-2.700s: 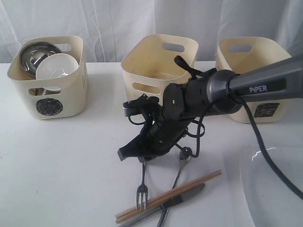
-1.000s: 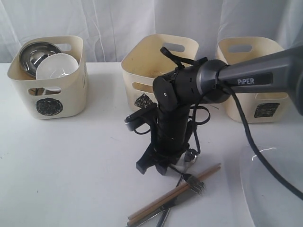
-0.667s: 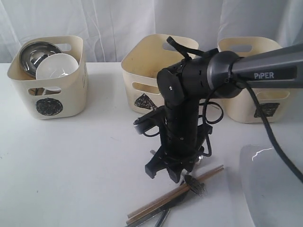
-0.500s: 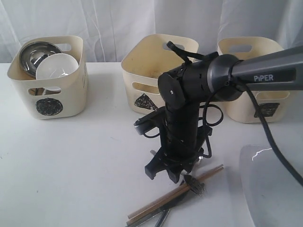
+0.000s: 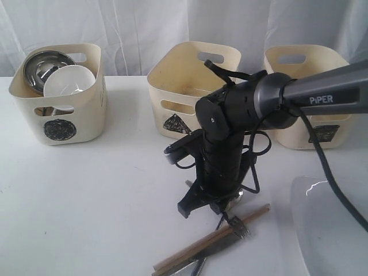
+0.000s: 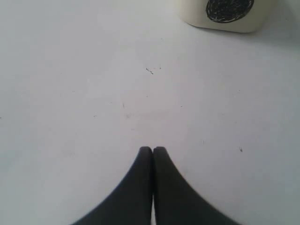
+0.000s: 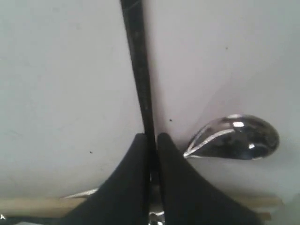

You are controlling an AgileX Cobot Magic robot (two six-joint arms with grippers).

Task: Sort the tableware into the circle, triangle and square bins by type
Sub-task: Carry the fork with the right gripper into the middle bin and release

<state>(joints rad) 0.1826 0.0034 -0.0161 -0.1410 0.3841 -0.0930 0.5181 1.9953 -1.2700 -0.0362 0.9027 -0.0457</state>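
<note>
My right gripper (image 5: 221,208) (image 7: 151,140) points down at the table and is shut on the thin handle of the steel fork (image 7: 138,65). The fork's tines (image 5: 241,227) lie across the wooden chopsticks (image 5: 198,247). The spoon's bowl (image 7: 236,137) rests just beside the jaws. A knife (image 5: 187,263) lies under the chopsticks. The circle bin (image 5: 86,115) holds a steel bowl (image 5: 46,64) and a small white bowl (image 5: 69,81). The triangle bin (image 5: 184,69) and square bin (image 5: 305,72) stand behind the arm. My left gripper (image 6: 152,150) is shut over bare table, with the circle bin (image 6: 225,14) ahead of it.
A large white plate (image 5: 333,230) lies at the front right, close to the cutlery. The right arm's cable (image 5: 328,178) loops over it. White curtains hang behind the bins.
The right arm has shifted right and settled over the cutlery, and its jaws have shut on the fork's handle. The left gripper has not moved.
</note>
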